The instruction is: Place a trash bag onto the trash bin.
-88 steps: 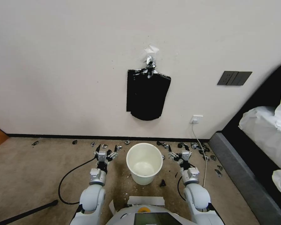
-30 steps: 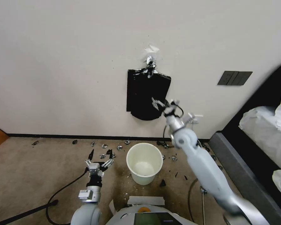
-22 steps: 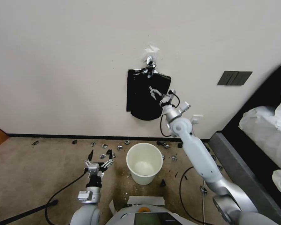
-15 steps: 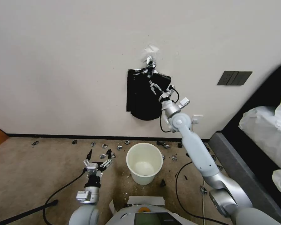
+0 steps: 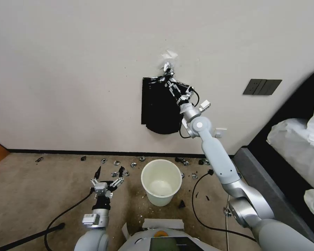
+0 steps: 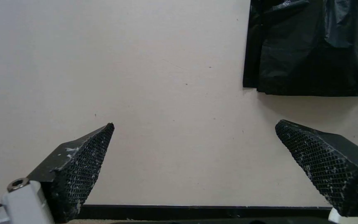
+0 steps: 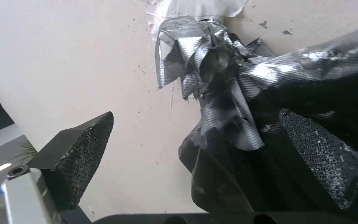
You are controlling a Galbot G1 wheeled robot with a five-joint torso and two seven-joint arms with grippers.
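Observation:
The cream-white trash bin [image 5: 161,181] stands upright on the carpet below the wall, nothing inside it. The trash bags are in view. A flat black sheaf of bags [image 5: 160,109] hangs on the wall from crumpled silvery tape [image 5: 168,69]. My right gripper [image 5: 179,90] is raised to the sheaf's top right corner, open. In the right wrist view the tape [image 7: 195,62] and the sheaf's top [image 7: 311,140] lie just beyond the open right gripper [image 7: 195,118]. My left gripper [image 5: 106,175] hovers low, left of the bin, open and holding nothing; the left wrist view shows this gripper [image 6: 193,127] facing bare wall.
Small black and silver scraps [image 5: 134,164] litter the carpet along the baseboard. A white cable [image 5: 216,134] is plugged into the wall socket. A dark bed frame [image 5: 268,188] fills the right side. A black cable [image 5: 62,216] and a pole [image 5: 24,238] lie at the lower left.
My right arm has swung up from beside the bin and climbed the sheaf to its taped top. The left gripper has drawn back a little toward me, still open.

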